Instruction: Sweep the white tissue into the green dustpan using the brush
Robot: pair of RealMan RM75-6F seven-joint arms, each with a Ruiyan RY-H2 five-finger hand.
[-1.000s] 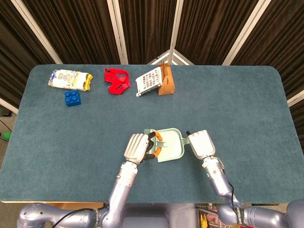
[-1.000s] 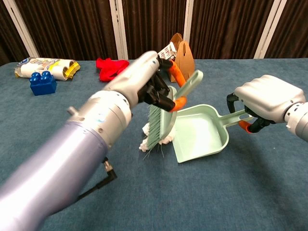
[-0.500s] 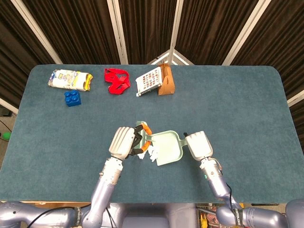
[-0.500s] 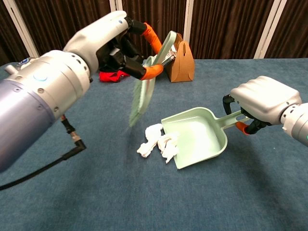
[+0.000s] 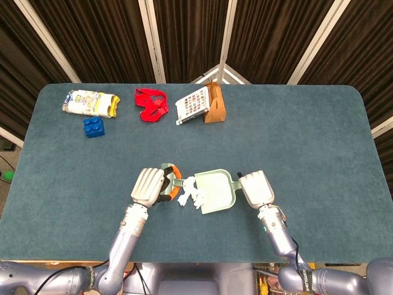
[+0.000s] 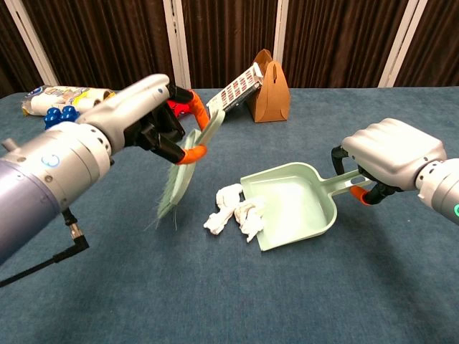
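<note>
Both hands grip tools: left hand (image 6: pixel 154 118) clasps the brush (image 6: pixel 179 175), right hand (image 6: pixel 391 154) the green dustpan (image 6: pixel 297 208). White tissue (image 6: pixel 233 211) lies at its lip; next, sweep rightward.

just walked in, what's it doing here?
Sweeping job. The left hand holds the brush to the left of the white tissue, bristles apart from it. The right hand grips the handle of the green dustpan, whose open edge touches the tissue. The tissue isn't inside the pan yet.
</note>
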